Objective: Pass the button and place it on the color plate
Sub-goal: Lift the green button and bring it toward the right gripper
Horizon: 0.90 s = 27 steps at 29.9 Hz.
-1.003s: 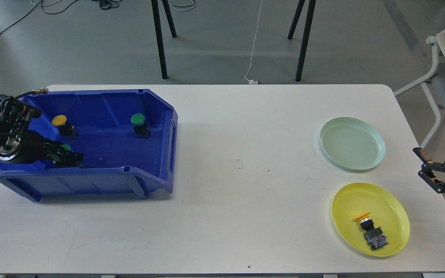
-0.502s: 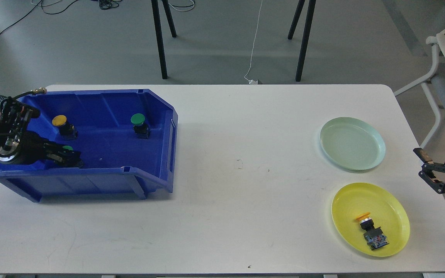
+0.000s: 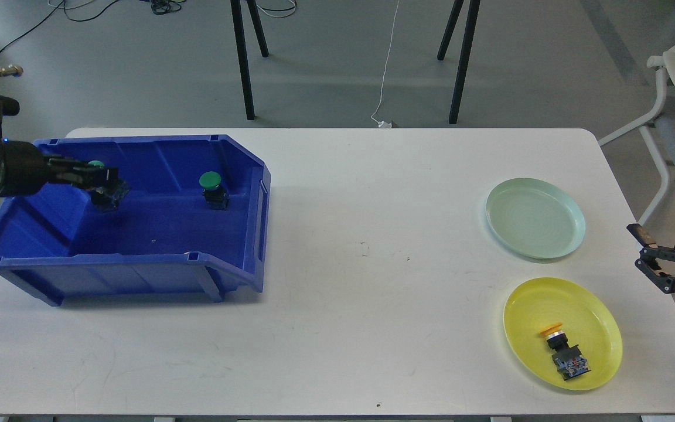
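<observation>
Bin [image 3: 138, 258] of blue plastic sits at the table's [image 3: 337, 328] left end, and above its back-left part the left gripper [image 3: 100, 176] is clamped on a green button [image 3: 103, 183], held clear of the bin floor. Another green button [image 3: 211, 189] stands inside the bin toward its right wall. Far right of the bin lie a green plate [image 3: 535, 218] and a yellow plate [image 3: 562, 333] carrying an orange button [image 3: 563, 350], with the right gripper [image 3: 654, 258] beside them, fingers spread and holding nothing.
</observation>
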Tool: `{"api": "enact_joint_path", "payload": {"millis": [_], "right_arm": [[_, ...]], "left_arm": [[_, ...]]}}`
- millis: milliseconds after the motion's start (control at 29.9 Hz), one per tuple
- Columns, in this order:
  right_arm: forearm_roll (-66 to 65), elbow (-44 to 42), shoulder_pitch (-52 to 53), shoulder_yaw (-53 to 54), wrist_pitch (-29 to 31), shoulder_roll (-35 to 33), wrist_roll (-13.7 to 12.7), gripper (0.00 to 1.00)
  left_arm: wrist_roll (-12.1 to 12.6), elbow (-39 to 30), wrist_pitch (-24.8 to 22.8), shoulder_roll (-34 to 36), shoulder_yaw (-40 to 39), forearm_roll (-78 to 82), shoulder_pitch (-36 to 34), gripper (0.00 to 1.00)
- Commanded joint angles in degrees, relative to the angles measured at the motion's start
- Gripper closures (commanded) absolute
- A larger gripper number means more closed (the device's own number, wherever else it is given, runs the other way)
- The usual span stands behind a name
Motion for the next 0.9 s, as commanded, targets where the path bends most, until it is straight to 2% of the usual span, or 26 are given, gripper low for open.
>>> {"api": "enact_joint_path", "payload": {"millis": [0, 134, 234, 334, 435, 602, 736, 870], "right_arm": [[-0.09, 0.01, 0.17, 0.74, -0.25, 1.47, 0.00, 0.00], [-1.14, -0.08, 3.06, 0.48, -0.78, 1.74, 0.00, 0.00], [-3.33, 0.62, 10.52, -1.62, -0.69, 1.83, 0.00, 0.00], [-7.98, 0.80, 18.08, -5.57, -0.69, 3.84, 0.00, 0.00], [-13.69, -0.08, 27.04, -9.61, -2.27, 12.17, 0.00, 0.00], [-27.05, -5.25, 36.19, -18.39, -9.91, 25.00, 0.00, 0.00], [-29.79, -13.59, 40.86, -24.03, -13.78, 35.47, 0.00, 0.00], [-29.97, -15.99, 42.10, -24.92, -14.14, 41.37, 0.00, 0.00]], "left_arm": [[0.00, -0.32, 0.00, 0.03, -1.91, -14.42, -5.68, 0.87], [0.00, -4.09, 0.00, -1.81, -4.90, -27.88, -5.77, 0.87], [0.00, -8.83, 0.00, -4.27, -5.17, -36.32, -4.90, 0.87], [0.00, -10.25, 0.00, -9.01, -5.26, -43.27, -1.13, 0.88], [0.00, -9.81, 0.00, -14.20, -5.43, -45.40, 2.92, 0.88], [0.00, -9.64, 0.00, -20.18, -5.43, -45.49, 8.02, 0.88], [0.00, -7.89, 0.00, -23.34, -5.35, -47.15, 10.57, 0.88], [0.00, -4.81, 0.00, -26.51, -5.35, -47.77, 12.24, 0.88]]}}
